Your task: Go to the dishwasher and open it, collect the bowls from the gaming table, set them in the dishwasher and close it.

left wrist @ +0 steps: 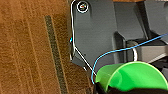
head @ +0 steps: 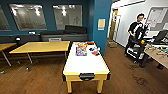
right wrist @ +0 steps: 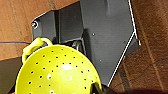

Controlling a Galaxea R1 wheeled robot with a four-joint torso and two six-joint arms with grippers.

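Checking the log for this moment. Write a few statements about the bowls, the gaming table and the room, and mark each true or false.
1. A bright green bowl shows in the left wrist view. True.
2. The yellow-green bowl in the right wrist view has a solid wall without holes. False: it is dotted with small holes and has a loop handle.
3. The gaming table has a white top and yellow sides. True.
4. The colourful game boxes lie at the near end of the gaming table. False: they lie at its far end.
5. A person stands at the right of the head view. True.
6. The floor is covered in white tiles. False: it is brown wood.
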